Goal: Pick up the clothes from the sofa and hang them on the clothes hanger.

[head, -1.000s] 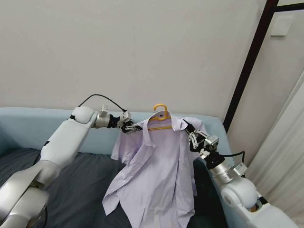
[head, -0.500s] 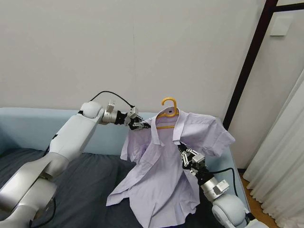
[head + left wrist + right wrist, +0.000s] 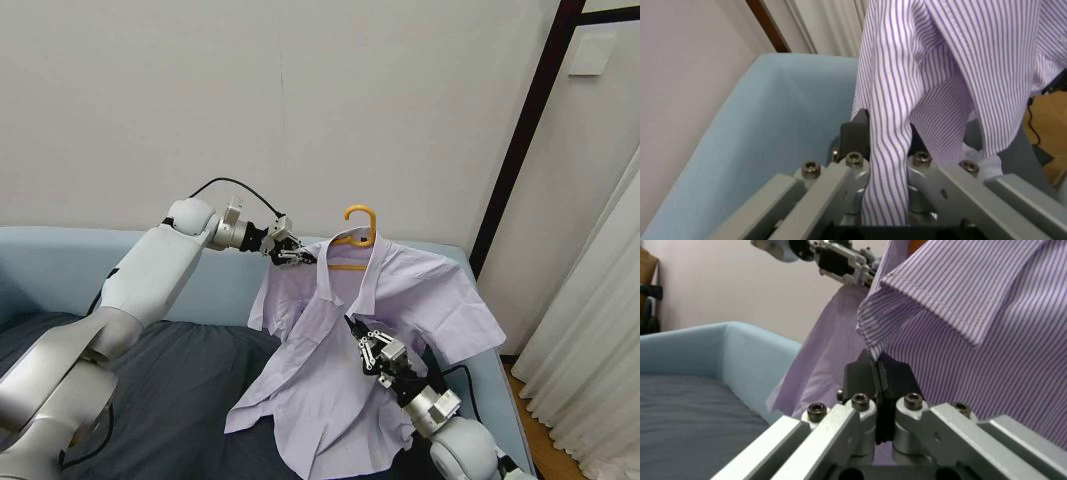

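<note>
A lilac striped shirt (image 3: pixel 380 330) hangs on a yellow hanger (image 3: pixel 357 232) in front of the wall, above the sofa. My left gripper (image 3: pixel 291 252) is shut on the shirt's left shoulder beside the collar; the left wrist view has its fingers (image 3: pixel 857 135) clamped on the striped fabric (image 3: pixel 920 75). Lower down, my right gripper (image 3: pixel 371 351) is shut on the shirt's front edge. In the right wrist view its pads (image 3: pixel 863 377) pinch the cloth just under the collar (image 3: pixel 940 295), with the left gripper (image 3: pixel 840 262) farther off.
The light blue sofa (image 3: pixel 60 270) with a dark grey seat (image 3: pixel 150 400) lies under the shirt. A black upright pole (image 3: pixel 520 150) and a white curtain (image 3: pixel 600 340) stand to the right. The plain wall is close behind the hanger.
My right gripper stayed shut as it left the shirt's right shoulder and dropped down and left to the front edge. The left gripper carried shirt and hanger slightly right, and the right sleeve has spread out.
</note>
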Robot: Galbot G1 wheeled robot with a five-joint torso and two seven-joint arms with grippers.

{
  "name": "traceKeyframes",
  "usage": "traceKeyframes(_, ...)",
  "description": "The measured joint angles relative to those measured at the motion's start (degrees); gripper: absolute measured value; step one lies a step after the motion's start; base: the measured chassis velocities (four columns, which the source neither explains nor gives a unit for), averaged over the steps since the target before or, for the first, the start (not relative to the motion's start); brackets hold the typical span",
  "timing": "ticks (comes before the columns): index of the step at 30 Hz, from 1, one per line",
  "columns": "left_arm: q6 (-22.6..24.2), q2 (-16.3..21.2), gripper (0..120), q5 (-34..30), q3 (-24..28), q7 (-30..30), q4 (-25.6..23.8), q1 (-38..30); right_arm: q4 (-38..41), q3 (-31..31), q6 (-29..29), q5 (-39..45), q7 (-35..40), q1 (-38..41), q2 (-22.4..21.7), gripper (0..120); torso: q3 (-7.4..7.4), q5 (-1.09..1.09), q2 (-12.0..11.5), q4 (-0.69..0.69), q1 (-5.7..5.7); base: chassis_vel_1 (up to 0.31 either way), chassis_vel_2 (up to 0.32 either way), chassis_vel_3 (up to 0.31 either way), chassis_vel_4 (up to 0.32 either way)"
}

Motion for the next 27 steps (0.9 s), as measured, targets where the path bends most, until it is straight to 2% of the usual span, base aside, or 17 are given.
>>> traceKeyframes(16, 0.10, -0.19, 1, -0.68, -0.34, 0.55, 0.83, -1.42, -2.09, 0.59, 0.62, -1.76, 1.06, -0.28, -0.85, 0, 0.00, 0.01, 0.00, -0.01, 0.00, 0.000, 0.000, 0.000, 0.000)
traceKeyframes(19, 0.17, -0.16, 1, -1.12, -0.48, 0.85, 0.83, -1.49, -0.96, 0.64, 2.29, -1.04, 0.38, -0.48, -1.58, 15, 0.00, 0.01, 0.00, 0.00, 0.00, 0.000, 0.000, 0.000, 0.000)
traceKeyframes(22, 0.17, -0.11, 1, -1.20, -0.50, 1.30, 0.81, -1.49, -0.62, 0.58, 4.14, -0.76, -1.24, -0.73, -2.18, 22, 0.00, 0.00, 0.00, 0.00, 0.00, 0.000, 0.000, 0.000, 0.000)
traceKeyframes(25, -0.17, 0.12, 1, -1.15, -0.61, 1.90, 0.83, -2.03, 0.31, 2.00, 5.71, 2.49, -8.46, -2.14, -3.76, 36, 0.00, 0.00, 0.00, 0.00, 0.00, 0.000, 0.000, 0.000, 0.000)
traceKeyframes(27, -0.24, 0.13, 1, -1.12, -0.63, 1.92, 0.85, -2.11, 0.45, 2.21, 5.78, 3.05, -9.28, -2.29, -3.98, 36, 0.00, 0.00, 0.00, 0.00, 0.00, 0.000, 0.000, 0.000, 0.000)
